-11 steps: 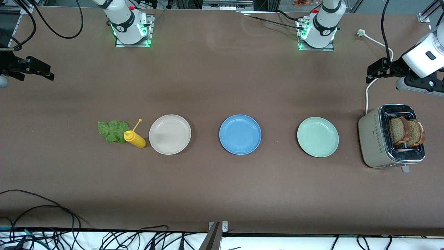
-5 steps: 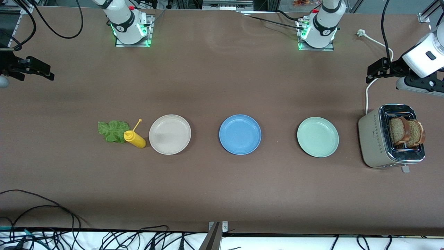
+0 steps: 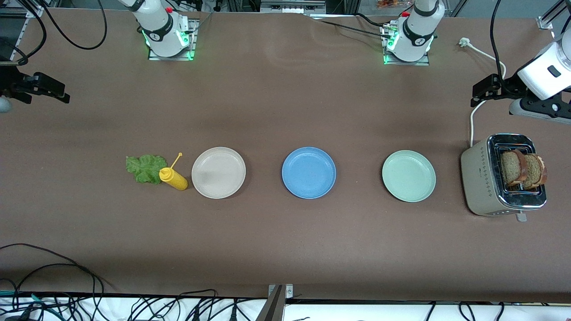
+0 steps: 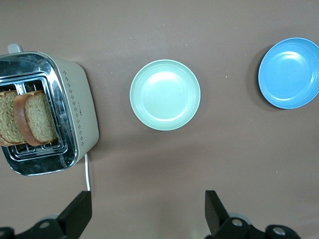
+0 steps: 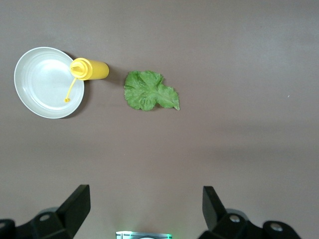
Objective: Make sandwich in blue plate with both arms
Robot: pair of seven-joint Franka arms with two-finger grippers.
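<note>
Three round plates are sitting in a row.
The smooth blue plate [image 3: 308,173] is lying between them; rough brown toast [image 3: 522,169] is standing in the shiny toaster [image 3: 479,187]. Left gripper [image 4: 148,211] and right gripper [image 5: 146,206] are hanging wide apart over bare table.

Empty blue plate [image 3: 308,173] mid-table; two brown toast slices [image 3: 522,169] upright in toaster [image 3: 484,187]; lettuce leaf [image 3: 142,168] flat.

On the brown table [image 3: 285,107] a medium-blue plate [image 3: 308,173] is sitting between a beige plate [image 3: 218,172] and a mint-green plate [image 3: 408,175] — a yellow squeeze bottle [image 3: 173,178], green lettuce leaf [image 3: 143,168], brown toast slices [image 3: 522,169] and a cream, dot-patterned toaster [image 3: 484,180] are showing too.
</note>
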